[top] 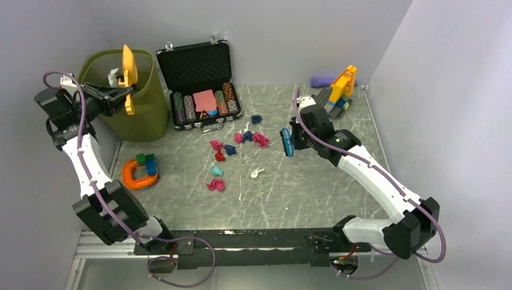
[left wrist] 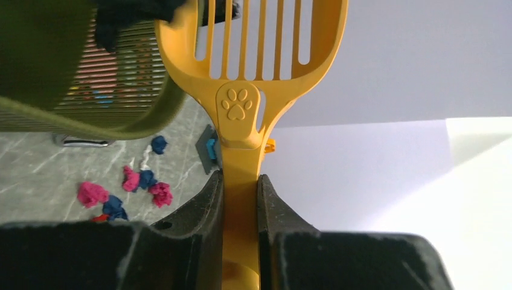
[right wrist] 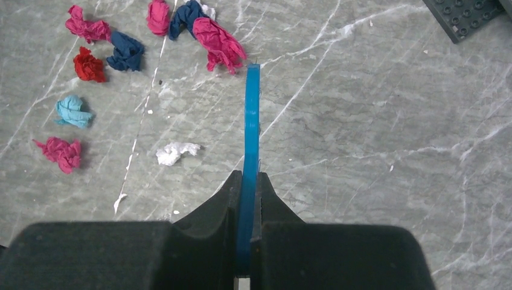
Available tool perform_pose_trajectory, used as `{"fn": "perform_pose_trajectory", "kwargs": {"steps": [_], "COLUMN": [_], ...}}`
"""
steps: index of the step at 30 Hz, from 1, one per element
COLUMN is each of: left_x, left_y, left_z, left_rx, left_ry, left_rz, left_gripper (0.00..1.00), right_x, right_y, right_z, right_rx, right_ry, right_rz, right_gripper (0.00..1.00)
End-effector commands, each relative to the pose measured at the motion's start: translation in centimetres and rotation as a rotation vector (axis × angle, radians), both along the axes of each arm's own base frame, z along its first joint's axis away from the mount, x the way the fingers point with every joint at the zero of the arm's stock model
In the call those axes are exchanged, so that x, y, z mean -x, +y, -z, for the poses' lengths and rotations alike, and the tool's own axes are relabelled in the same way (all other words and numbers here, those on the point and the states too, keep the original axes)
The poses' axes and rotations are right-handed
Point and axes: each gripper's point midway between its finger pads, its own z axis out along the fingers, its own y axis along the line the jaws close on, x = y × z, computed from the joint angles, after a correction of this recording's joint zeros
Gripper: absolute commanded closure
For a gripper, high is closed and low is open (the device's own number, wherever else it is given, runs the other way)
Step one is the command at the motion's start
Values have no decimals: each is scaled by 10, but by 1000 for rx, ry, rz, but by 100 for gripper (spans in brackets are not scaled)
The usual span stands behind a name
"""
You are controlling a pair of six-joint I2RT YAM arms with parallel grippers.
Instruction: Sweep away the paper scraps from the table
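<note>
Scoop [top: 128,75] by bin [top: 151,115], blue tool [top: 287,142] nr scraps [top: 261,139]

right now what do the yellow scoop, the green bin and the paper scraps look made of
Yellow scoop: moulded plastic, smooth slight sheen; embossed paw print, even slots.
Green bin: probably plastic, matte; thin slatted wall.
Paper scraps: tissue-like paper, matte; crumpled creases.

Item 1, the only sign you can read: a paw print [left wrist: 240,104], one large pad with four toe pads above it, moulded in relief on the yellow scoop [left wrist: 240,157]. You find it on the neck, below the slotted blade and above the stretch of handle clamped in the left gripper [left wrist: 240,176]. It shows in your left wrist view only. Lettering, numbers, brand names: none legible in any view.
</note>
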Motion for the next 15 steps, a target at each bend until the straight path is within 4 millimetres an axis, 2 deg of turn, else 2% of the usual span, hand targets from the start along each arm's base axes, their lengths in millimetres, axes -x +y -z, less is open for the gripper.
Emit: {"fn": "perform_pose_trajectory", "kwargs": {"steps": [1,6,11,15], "left_x": [14,11,10,12], "left_y": [-16,-13,-10,-12], "left_z": [-48,-52,-51,-54], "left_rx": [24,151,183,204], "left_ry": [-142,-175,-170,-186], "left_rz": [80,77,54,59], "left_gripper": [100,100,100,100], "right_x": [-1,0,1,7], "right_y": [8,10,13,31], "right_z": [-21,-25,-24,-26], "right_rx": [-50,-59,-69,-120], "right_ry": [-32,-31,-25,-6], "right_rz": [-11,-16,-23,-105], "right_gripper": [100,100,100,100]}}
